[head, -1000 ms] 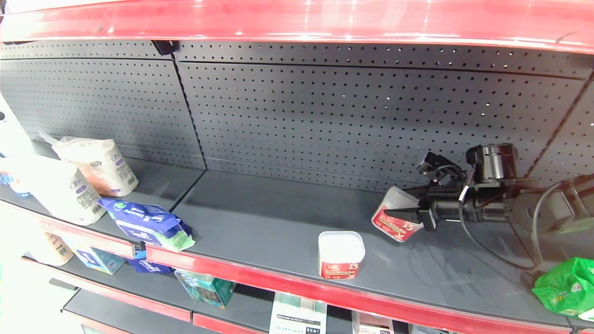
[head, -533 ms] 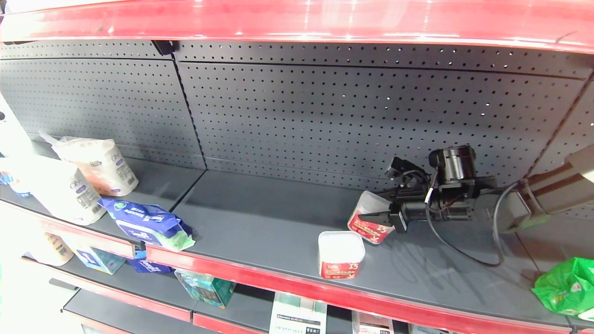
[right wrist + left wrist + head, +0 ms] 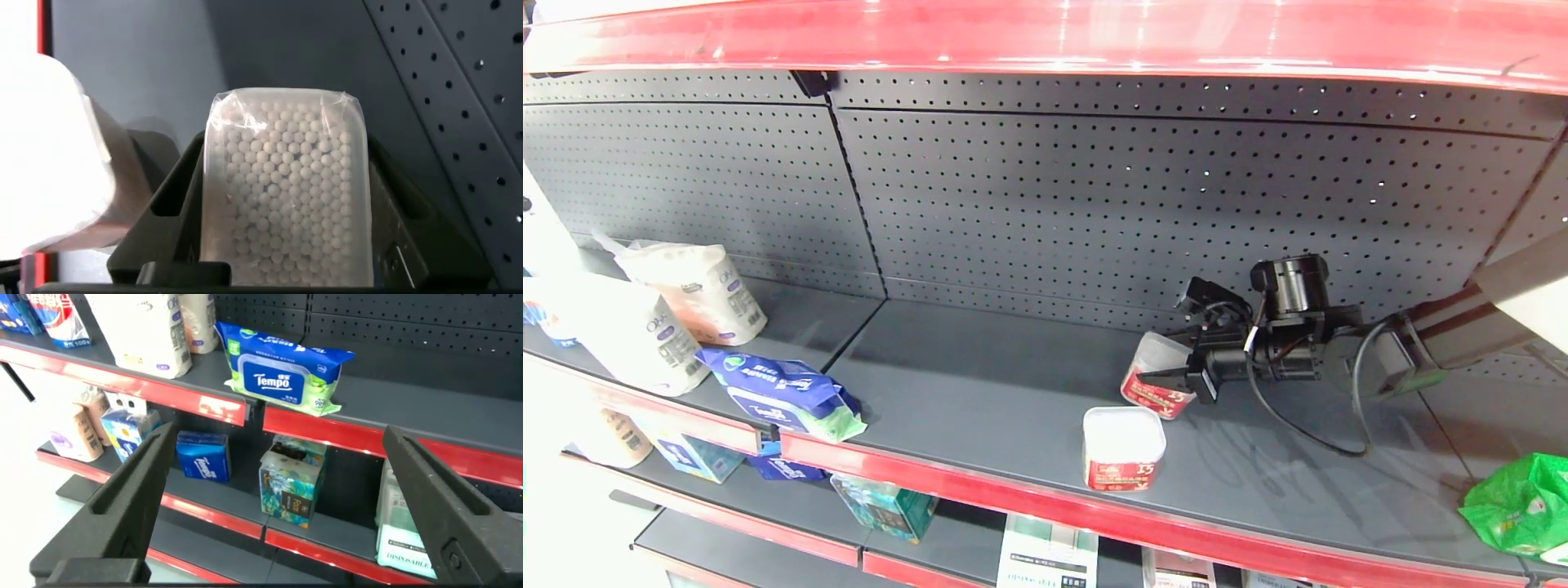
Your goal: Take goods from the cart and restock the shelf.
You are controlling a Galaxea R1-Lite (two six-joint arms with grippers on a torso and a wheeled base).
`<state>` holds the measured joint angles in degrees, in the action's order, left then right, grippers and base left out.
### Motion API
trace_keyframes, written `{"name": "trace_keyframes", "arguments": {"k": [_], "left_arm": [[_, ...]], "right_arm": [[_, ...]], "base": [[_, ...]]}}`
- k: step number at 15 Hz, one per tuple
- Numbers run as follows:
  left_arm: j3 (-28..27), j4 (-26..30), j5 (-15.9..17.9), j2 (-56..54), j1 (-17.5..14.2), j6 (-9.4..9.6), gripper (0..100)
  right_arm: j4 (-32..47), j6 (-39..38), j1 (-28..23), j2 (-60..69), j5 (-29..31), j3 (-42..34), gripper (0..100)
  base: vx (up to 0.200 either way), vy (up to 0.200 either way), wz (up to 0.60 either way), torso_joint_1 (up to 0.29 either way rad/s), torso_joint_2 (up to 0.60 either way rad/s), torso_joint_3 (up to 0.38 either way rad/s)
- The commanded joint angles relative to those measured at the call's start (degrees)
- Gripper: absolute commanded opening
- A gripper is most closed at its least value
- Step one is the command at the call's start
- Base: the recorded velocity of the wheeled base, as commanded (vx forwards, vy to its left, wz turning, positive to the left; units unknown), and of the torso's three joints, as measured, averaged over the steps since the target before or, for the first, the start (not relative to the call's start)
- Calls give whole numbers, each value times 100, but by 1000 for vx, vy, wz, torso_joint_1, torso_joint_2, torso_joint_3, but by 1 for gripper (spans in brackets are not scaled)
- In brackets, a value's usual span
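Observation:
My right gripper [image 3: 1176, 377] is shut on a clear tub with a red label [image 3: 1156, 374] and holds it tilted just above the grey shelf [image 3: 980, 392], behind and right of a matching tub [image 3: 1123, 447] standing near the shelf's front edge. In the right wrist view the held tub [image 3: 284, 184], packed with small white balls, sits between the two black fingers [image 3: 167, 204], and the standing tub [image 3: 49, 155] is beside it. My left gripper [image 3: 278, 514] is open, low in front of the lower shelves, with nothing between its fingers.
White rolls [image 3: 690, 290] and a blue wipes pack [image 3: 784, 392] lie at the shelf's left. A green bag [image 3: 1519, 502] sits at the far right. Small boxes [image 3: 286, 486] stand on the lower shelves. The perforated back panel [image 3: 1094, 196] rises behind.
My right arm has carried the tub leftward along the shelf, closer to the standing tub. Everything else stays put.

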<state>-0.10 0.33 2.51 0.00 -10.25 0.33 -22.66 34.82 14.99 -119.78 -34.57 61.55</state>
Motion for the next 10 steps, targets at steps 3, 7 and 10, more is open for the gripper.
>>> {"name": "trace_keyframes", "arguments": {"k": [3, 7, 10], "left_arm": [[1, 2, -5, 0, -3, 2, 100], [1, 2, 4, 0, -3, 2, 100], [1, 2, 4, 0, -3, 2, 100]], "right_arm": [[-1, 60, -84, -124, 3, 50, 0], [69, 139, -102, -150, 56, 6, 0], [113, 157, -84, -150, 117, 32, 100]], "base": [[0, 0, 0, 0, 0, 0], [0, 0, 0, 0, 0, 0], [0, 0, 0, 0, 0, 0]]}}
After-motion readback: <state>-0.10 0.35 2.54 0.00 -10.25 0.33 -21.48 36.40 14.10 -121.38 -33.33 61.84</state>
